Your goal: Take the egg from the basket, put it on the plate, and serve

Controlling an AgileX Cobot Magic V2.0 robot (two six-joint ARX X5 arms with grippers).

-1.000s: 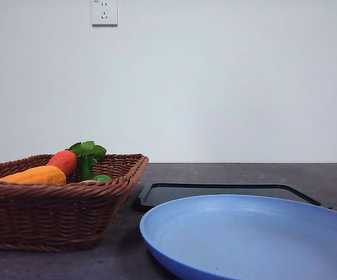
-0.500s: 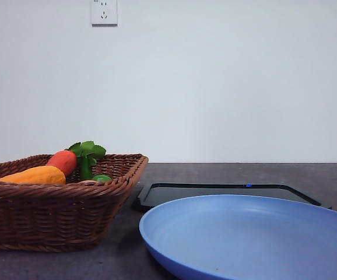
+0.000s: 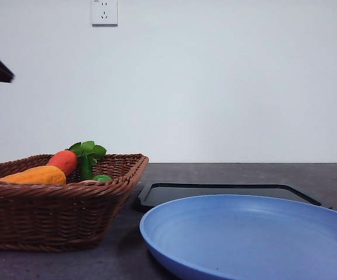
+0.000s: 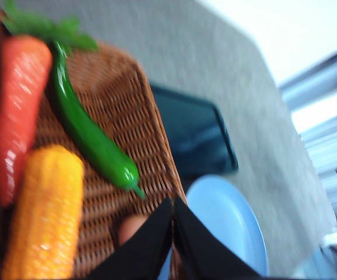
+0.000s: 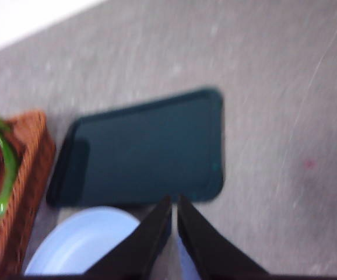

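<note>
On the grey counter (image 3: 227,172) sit a brown woven wicker basket (image 3: 58,204), beside a round light-blue plastic plate (image 3: 250,239), the small brown-pinkish egg (image 4: 131,226) in the basket, with both the left end effector (image 4: 173,205) and the right end effector (image 5: 174,204) closed.

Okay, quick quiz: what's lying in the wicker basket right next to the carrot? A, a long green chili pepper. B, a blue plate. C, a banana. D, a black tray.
A: in the left wrist view a long green pepper lies alongside the carrot inside the basket.
</note>
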